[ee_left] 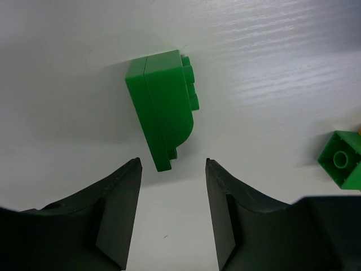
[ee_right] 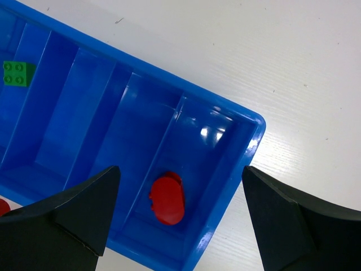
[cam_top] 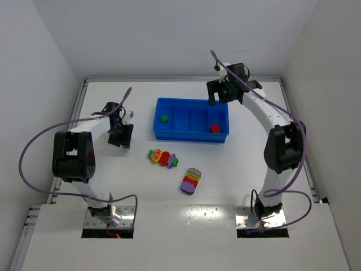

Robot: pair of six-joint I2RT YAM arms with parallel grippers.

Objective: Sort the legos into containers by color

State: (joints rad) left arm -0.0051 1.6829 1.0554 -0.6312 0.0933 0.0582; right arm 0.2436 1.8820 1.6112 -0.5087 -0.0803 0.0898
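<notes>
White table point(cam_top: 141, 195); left jaws released before green brick point(ee_left: 163, 107), right jaws released above tray point(ee_right: 84, 124).

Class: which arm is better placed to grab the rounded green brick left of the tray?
Left: the open left gripper is at the rounded green brick; the right gripper hangs over the tray.

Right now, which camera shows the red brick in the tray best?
The right wrist view: the red brick lies close and clear. The top view shows it tiny; the left wrist view misses it.
</notes>
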